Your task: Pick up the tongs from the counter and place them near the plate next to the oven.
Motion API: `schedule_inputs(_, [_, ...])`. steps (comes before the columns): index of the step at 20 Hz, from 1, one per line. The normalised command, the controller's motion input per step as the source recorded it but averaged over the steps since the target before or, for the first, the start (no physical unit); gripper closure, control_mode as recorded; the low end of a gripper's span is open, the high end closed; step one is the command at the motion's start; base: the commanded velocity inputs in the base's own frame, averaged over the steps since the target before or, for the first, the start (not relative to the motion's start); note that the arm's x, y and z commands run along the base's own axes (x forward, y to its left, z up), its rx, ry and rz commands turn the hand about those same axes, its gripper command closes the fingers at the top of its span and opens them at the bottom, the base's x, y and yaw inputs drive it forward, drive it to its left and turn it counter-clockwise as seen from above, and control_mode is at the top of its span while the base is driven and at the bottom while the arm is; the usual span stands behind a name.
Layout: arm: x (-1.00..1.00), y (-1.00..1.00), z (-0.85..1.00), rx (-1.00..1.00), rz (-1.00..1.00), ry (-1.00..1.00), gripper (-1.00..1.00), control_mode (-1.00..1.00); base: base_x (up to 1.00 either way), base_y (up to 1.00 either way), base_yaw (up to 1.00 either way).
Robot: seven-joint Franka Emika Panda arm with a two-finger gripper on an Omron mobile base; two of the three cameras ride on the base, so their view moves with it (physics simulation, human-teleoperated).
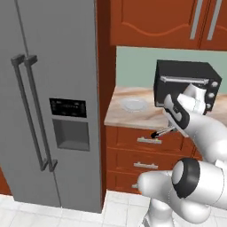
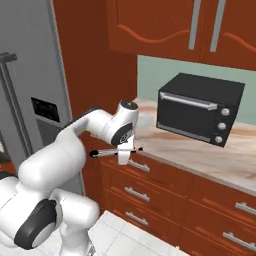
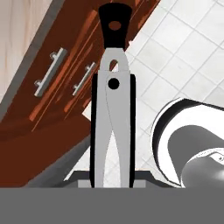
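My gripper (image 2: 122, 152) pinched the tongs (image 2: 116, 151) near their hinged end, level. I held them off the counter (image 1: 146, 116) edge, short of the plate (image 1: 134, 105) beside the oven (image 1: 186, 84).

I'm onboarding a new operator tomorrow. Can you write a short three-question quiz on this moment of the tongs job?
1. True or false: the end effector is shut on the tongs.
2. Where are the tongs? A) on the counter B) in the air before the drawers C) on the floor
3. What lies on the counter left of the oven?

Key: 1 true. 2 B. 3 the plate.
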Motion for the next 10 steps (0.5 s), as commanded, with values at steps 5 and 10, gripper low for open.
schedule_inputs(5, [0.00,0.00,0.00,0.00,0.00,0.00,1.00,1.00,0.57,0.14,-0.46])
schedule_inputs(10, [0.00,0.00,0.00,0.00,0.00,0.00,1.00,1.00,0.37,0.45,-0.32])
